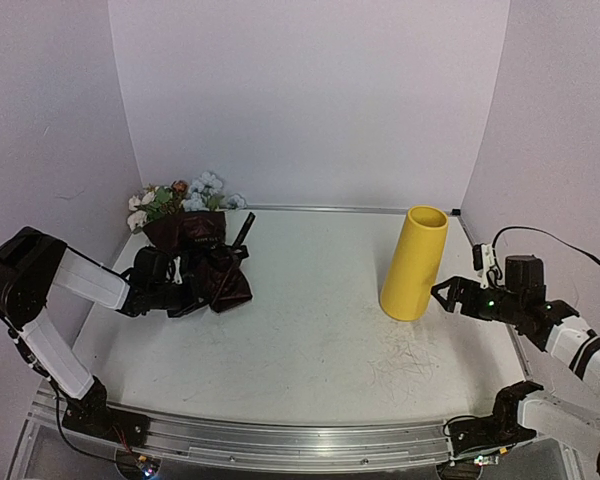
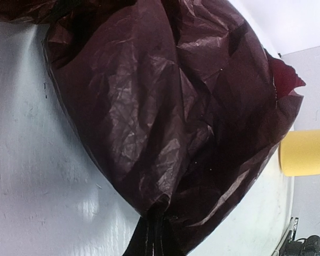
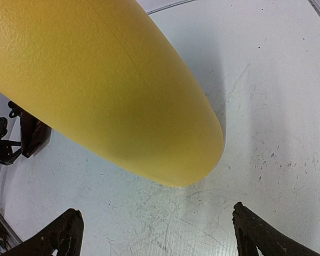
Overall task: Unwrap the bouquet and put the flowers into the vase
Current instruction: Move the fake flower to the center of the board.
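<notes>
The bouquet [image 1: 198, 252] lies at the back left of the table, its dark red crinkled wrapping [image 2: 165, 106] filling the left wrist view. White, pale blue and rusty flowers [image 1: 180, 198] stick out of its far end by the wall. A black ribbon end [image 1: 245, 228] pokes up on its right side. My left gripper [image 1: 187, 283] [image 2: 156, 226] is shut on a pinched fold at the wrapping's near edge. The yellow vase [image 1: 415, 262] [image 3: 106, 80] stands upright at mid right. My right gripper [image 1: 444, 293] [image 3: 157, 234] is open just right of the vase's base, not touching it.
White walls close in the table on the left, back and right. A metal rail [image 1: 260, 440] runs along the near edge. The table top [image 1: 320, 340] between the bouquet and the vase is scuffed white. The vase also shows in the left wrist view [image 2: 306, 152].
</notes>
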`<state>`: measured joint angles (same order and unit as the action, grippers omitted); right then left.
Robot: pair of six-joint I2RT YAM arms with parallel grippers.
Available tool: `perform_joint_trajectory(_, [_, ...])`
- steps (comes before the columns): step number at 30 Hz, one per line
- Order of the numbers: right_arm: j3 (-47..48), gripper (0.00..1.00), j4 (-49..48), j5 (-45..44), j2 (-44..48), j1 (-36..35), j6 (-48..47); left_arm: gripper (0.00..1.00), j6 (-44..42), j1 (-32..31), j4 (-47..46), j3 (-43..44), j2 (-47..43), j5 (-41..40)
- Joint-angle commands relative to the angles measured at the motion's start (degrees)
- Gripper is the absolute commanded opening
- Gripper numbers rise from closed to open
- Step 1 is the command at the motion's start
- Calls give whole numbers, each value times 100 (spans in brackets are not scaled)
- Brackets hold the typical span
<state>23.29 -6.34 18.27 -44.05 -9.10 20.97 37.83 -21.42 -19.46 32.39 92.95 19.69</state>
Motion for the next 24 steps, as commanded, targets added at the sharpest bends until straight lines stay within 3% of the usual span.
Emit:
perform_joint_trajectory(1, [259,98,271,-53,138,-44,-23,0,193,-214,-134,-312,-804,114])
perform_joint_trajectory(13, [43,97,-136,-28,21,-408,-5,0,531,-1637,-137,-1062,-1870,-495])
perform_joint_trajectory(24, [-727,97,-1556,-76,-143,-512,398,0,873,-3261,-150,-636,-1074,-1356])
